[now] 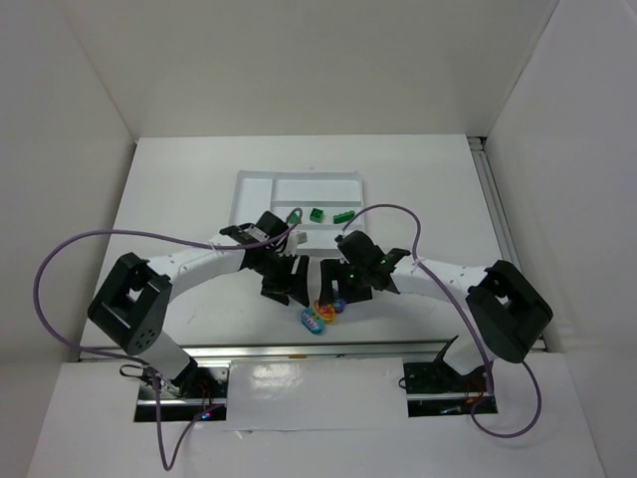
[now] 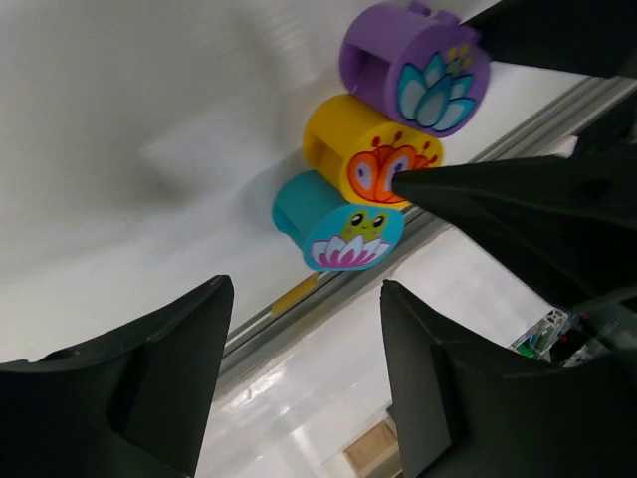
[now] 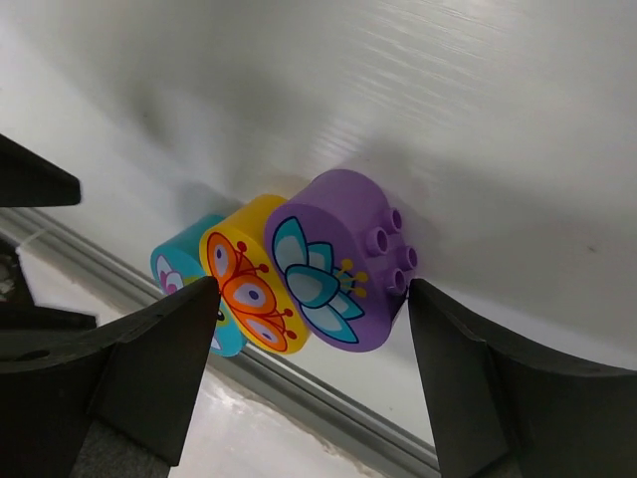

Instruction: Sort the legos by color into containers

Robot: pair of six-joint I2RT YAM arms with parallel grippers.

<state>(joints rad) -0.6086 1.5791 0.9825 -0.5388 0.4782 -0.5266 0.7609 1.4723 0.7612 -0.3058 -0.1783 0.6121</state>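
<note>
Three round printed legos lie joined in a row near the table's front edge: purple (image 3: 338, 264), orange (image 3: 249, 284), teal (image 3: 177, 267). They also show in the left wrist view as purple (image 2: 413, 65), orange (image 2: 363, 154) and teal (image 2: 333, 224), and in the top view (image 1: 320, 315). My right gripper (image 3: 309, 304) is open and straddles the purple and orange legos. My left gripper (image 2: 304, 344) is open and empty, just short of the teal one. Three green legos (image 1: 316, 215) (image 1: 343, 216) lie at the white tray (image 1: 299, 184).
A metal rail (image 2: 299, 299) runs along the table's front edge right beside the row of legos. The right gripper's finger (image 2: 498, 199) reaches into the left wrist view, touching the orange lego. Both arms (image 1: 199, 261) (image 1: 448, 279) meet at the table's middle front.
</note>
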